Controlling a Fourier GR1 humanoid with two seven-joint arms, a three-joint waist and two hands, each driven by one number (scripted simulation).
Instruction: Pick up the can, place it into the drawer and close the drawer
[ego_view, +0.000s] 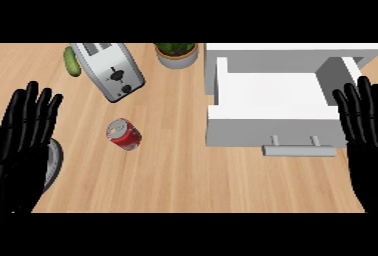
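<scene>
Both hands were open and held nothing: the left hand (28, 135) rested at the left edge, fingers up, the right hand (359, 127) at the right edge beside the drawer (269, 120). Between them the can (124, 134) lay on the counter (192, 180), well apart from either. Bare wood ringed it, so an approach looked free; the toaster (111, 70) sat further back. The drawer stood open, handle (299, 149) toward the robot, apparently ready to receive

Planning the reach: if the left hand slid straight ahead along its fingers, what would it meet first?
Probably the green cucumber near the counter's far edge; the left hand points there, though height is unclear.
</scene>
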